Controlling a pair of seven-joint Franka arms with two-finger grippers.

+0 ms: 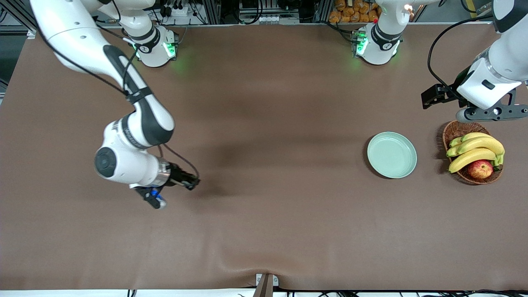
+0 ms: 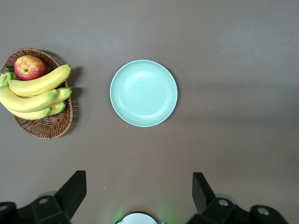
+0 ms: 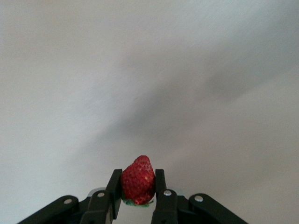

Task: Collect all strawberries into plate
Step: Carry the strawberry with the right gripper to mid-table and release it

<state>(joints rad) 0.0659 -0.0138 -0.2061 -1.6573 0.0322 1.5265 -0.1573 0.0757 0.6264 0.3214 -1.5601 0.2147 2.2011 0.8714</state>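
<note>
The right gripper (image 3: 136, 199) pinches a strawberry (image 3: 138, 179) between its jaws, so a jolt toward the plate (image 1: 392, 155) could shake it loose, while the left gripper (image 2: 139, 198) waits, jaws wide.

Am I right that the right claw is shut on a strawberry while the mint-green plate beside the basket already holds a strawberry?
Not quite. The right claw is indeed shut on a strawberry, as the right wrist view shows, but the plate beside the basket holds nothing yet: the left wrist view and the front view both show it bare.

Red strawberry (image 3: 138, 179); plain mint-green plate (image 1: 392, 155)
</note>
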